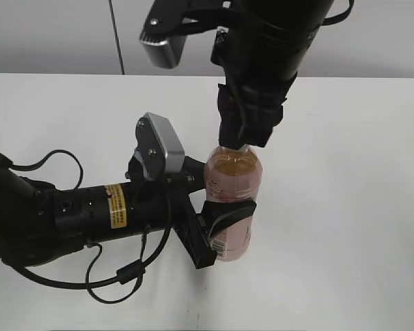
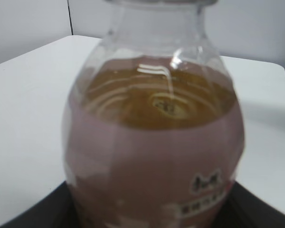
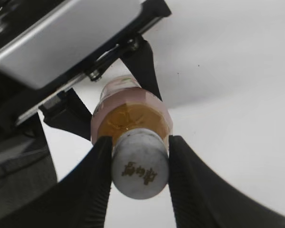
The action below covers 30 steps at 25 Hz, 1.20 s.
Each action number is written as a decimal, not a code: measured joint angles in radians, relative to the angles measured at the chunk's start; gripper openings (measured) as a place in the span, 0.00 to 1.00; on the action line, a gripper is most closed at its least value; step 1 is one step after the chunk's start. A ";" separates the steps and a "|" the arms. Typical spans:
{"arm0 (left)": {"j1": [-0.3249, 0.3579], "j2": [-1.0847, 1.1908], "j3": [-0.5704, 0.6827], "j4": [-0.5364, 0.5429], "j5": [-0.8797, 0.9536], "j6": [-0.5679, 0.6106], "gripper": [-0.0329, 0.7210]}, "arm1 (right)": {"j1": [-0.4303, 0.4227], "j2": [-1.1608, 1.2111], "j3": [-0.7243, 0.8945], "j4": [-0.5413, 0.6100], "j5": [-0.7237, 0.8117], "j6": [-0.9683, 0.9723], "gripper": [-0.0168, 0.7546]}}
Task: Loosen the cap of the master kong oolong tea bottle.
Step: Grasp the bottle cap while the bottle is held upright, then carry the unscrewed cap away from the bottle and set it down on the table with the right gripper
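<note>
The master kong oolong tea bottle stands upright on the white table, amber tea showing above its pink label. My left gripper comes in from the left and is shut on the bottle's labelled body. In the left wrist view the bottle fills the frame between dark fingers at the bottom corners. My right gripper reaches down from above, and its fingers cover the bottle's top there. In the right wrist view the white cap sits pinched between both black fingers, so my right gripper is shut on it.
The white table spreads around the bottle, with a grey wall behind it. The left arm lies low across the table's left side, and its black cable loops near the front edge. The left wrist camera housing sits close beside the bottle.
</note>
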 joint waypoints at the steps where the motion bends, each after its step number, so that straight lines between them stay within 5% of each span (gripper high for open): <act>1: 0.000 0.000 0.000 -0.001 0.001 -0.001 0.56 | 0.000 0.000 0.000 0.001 -0.001 -0.081 0.37; 6: 0.000 0.000 0.000 -0.004 0.002 -0.005 0.56 | 0.000 0.000 0.000 -0.004 -0.001 -0.236 0.37; 20: 0.000 0.000 0.000 -0.002 0.001 -0.002 0.56 | 0.000 -0.013 -0.046 0.000 0.007 -0.247 0.37; 26: 0.000 0.000 0.000 -0.001 0.001 -0.001 0.56 | -0.024 -0.048 -0.048 -0.017 0.007 0.146 0.37; 30: 0.000 0.000 0.000 -0.001 0.001 -0.001 0.56 | -0.129 -0.066 -0.026 -0.072 0.007 0.460 0.37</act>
